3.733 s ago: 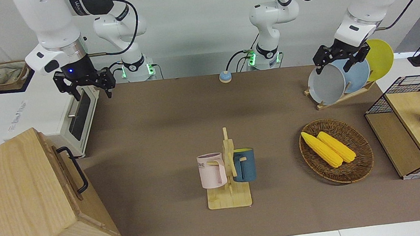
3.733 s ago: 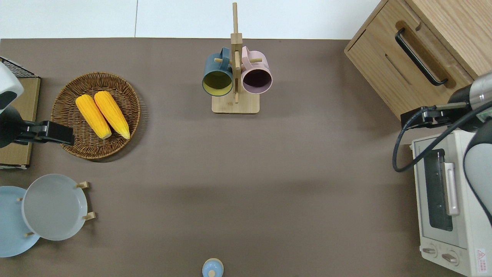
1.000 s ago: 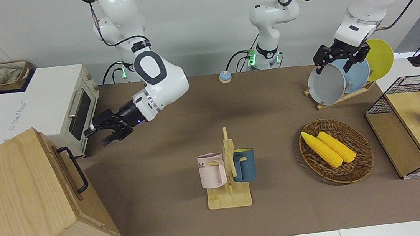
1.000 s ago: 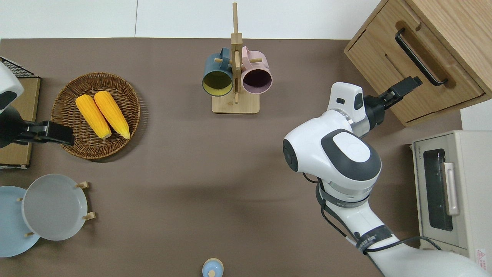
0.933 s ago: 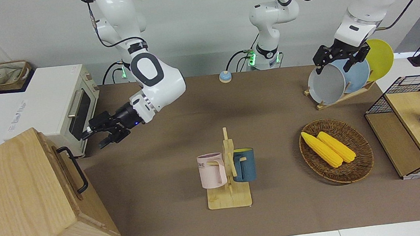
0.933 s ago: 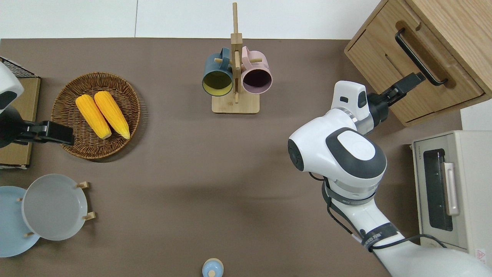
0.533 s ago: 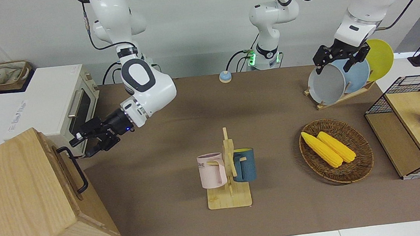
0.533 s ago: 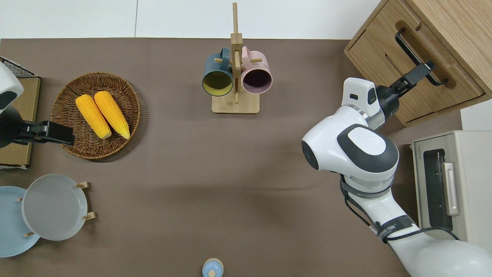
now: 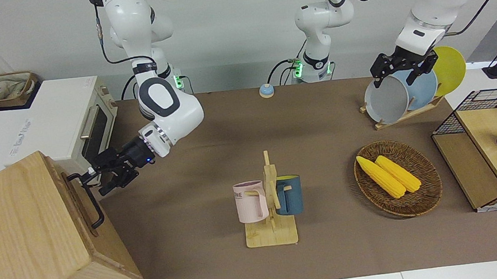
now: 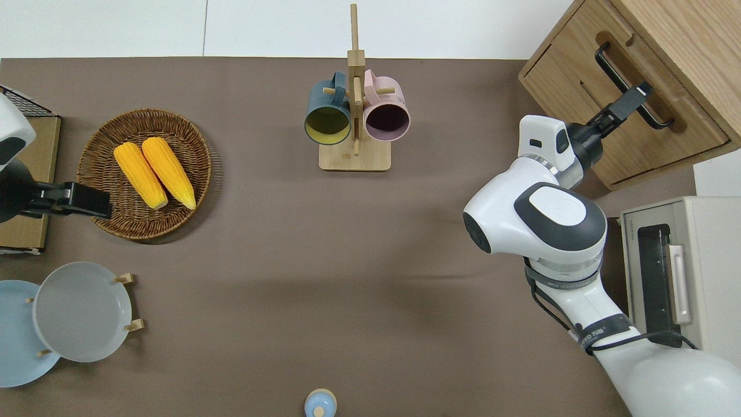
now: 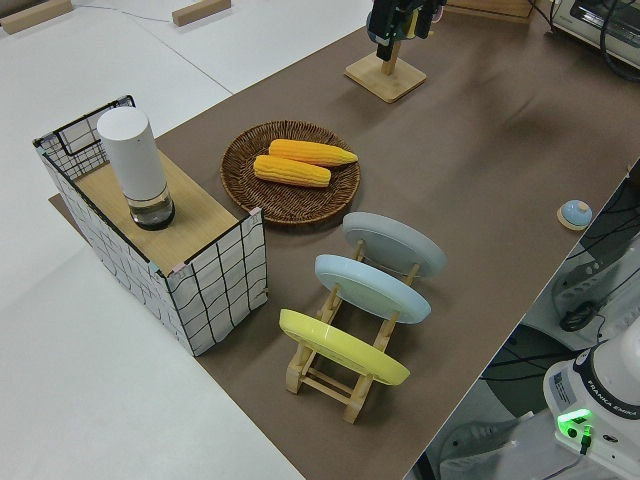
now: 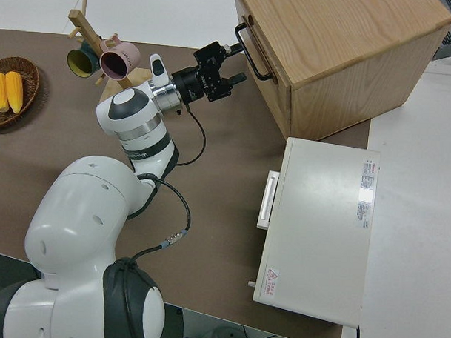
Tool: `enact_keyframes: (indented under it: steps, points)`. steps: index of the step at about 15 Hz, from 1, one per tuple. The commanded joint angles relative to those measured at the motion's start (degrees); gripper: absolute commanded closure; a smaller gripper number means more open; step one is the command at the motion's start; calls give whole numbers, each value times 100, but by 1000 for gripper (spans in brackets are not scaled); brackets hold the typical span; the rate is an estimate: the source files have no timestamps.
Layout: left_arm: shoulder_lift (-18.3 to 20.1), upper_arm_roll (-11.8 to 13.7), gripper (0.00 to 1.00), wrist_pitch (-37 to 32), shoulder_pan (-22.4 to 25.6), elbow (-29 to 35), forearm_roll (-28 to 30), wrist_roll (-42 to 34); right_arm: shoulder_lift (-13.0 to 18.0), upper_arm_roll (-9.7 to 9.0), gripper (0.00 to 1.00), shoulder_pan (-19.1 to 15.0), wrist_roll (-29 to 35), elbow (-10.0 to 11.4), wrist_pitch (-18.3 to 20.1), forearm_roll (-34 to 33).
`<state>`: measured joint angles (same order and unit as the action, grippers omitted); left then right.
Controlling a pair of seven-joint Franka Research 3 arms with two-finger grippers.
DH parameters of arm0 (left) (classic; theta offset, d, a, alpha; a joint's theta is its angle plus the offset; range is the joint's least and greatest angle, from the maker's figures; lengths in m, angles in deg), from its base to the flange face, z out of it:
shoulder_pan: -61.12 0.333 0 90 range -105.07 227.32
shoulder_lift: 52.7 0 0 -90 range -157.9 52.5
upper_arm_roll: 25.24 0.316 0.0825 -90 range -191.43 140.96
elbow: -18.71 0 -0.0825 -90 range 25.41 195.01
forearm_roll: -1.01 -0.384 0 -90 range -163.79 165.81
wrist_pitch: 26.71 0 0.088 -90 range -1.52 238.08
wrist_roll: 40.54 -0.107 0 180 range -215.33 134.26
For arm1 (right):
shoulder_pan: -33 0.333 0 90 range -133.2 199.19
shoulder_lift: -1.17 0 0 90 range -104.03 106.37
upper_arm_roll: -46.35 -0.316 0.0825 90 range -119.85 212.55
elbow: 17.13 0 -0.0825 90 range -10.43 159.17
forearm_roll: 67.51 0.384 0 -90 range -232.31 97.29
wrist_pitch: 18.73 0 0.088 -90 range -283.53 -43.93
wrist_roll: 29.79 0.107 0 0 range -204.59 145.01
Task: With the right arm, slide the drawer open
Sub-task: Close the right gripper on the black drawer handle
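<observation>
Noting right gripper [image 9: 97, 180] at the black loop handle [image 10: 622, 75] of the drawer [image 10: 584, 87], jaws spread apart, one above and one below the bar. Cannot tell whether either touches it. Lower finger hidden under the upper one in overhead view. Drawer shut flush in pale wooden box [image 9: 20, 234], at two o'clock of the counter [image 10: 289, 260] seen from overhead; box cut off by frame edge. Toaster oven [image 10: 671, 284] at four o'clock. Left gripper [image 9: 393, 81] parked, jaws released.

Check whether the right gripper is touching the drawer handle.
Cannot tell. In the overhead view the right gripper overlaps the drawer handle, with no plain contact or gap visible.
</observation>
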<state>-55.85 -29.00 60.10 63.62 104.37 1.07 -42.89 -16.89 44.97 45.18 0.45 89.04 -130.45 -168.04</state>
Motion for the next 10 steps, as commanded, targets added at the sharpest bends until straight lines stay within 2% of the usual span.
enact_keyframes:
  steps: [1,6,10]
  points:
    - [25,-1,7,-104,-39,-49,-102,60,-180,173,21,12,158,-184,-245,-300]
    - [16,-1,7,-104,-30,-49,-102,60,-250,200,67,21,210,-237,-297,-459]
    - [25,-1,7,-104,-39,-49,-102,60,-329,244,92,47,158,-403,-350,-468]
